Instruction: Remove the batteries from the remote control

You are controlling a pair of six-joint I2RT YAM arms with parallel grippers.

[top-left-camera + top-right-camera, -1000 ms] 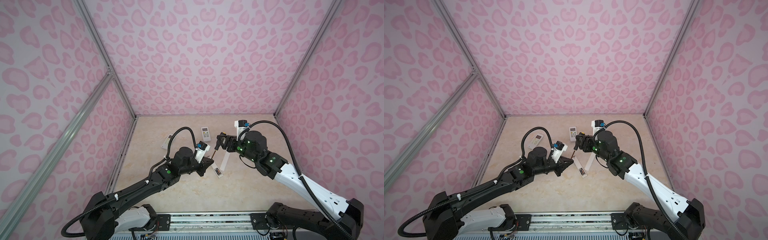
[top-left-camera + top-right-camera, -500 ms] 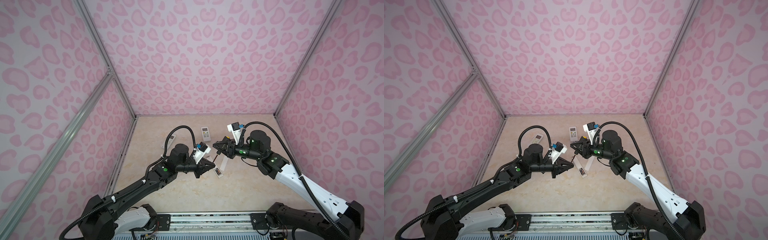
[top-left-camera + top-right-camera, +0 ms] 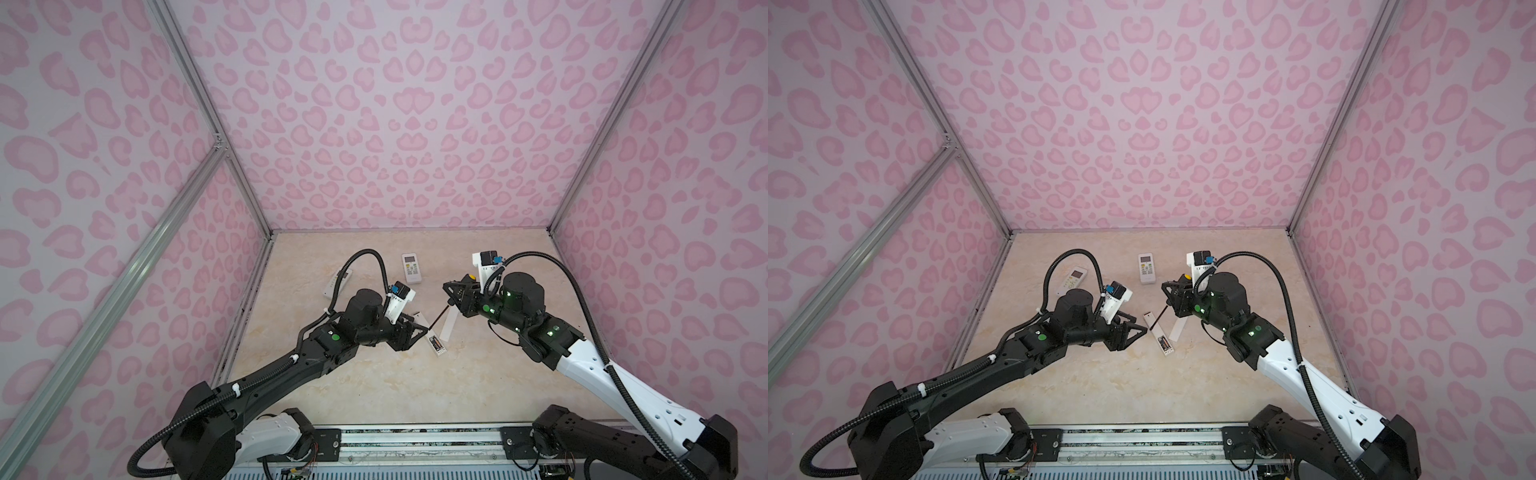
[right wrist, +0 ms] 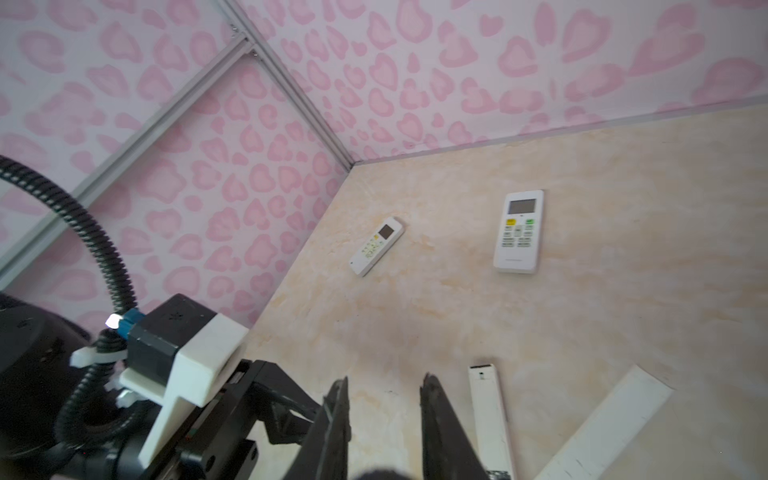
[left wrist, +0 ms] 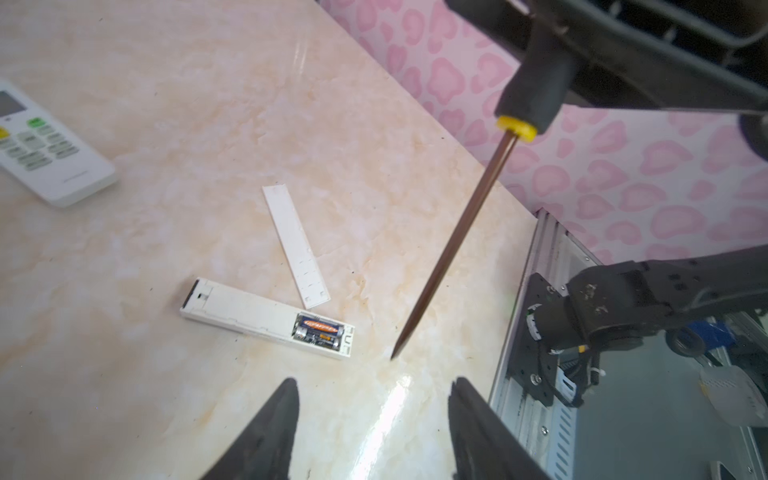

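Centre of the beige marble-look table [image 5: 208,104], between the two arms in both top views: slim white remote control [image 5: 249,316], back side up, cover removed, moulded casing marks too small to read; batteries [image 5: 318,330] seated side by side in the open bay at one end of that remote control, two cells visible; upper cell dark blue with an orange band of lettering, too blurred to read; lower cell mostly hidden by the bay wall, label not legible.

Off the remote control and flat on the table at an angle to it: battery cover [image 5: 296,245], a long white strip, one end just beside the bay.

Well above the table near the bay end: left gripper [image 5: 374,382], fingers well apart, nothing between them.

Raised above the table: right gripper [image 4: 385,379], clamped on the black handle of a screwdriver [image 5: 453,245]; yellow collar below the handle; shaft slanting down, tip near the bay end, clear of the cells; contact with the table not determinable.

Farther back, face up: wide white air-conditioner remote [image 4: 518,232], grey display, yellow and green keys, key legends too small to read; near the left wall, face up: narrow white remote [image 4: 377,246], display and coloured keys, legends likewise illegible.
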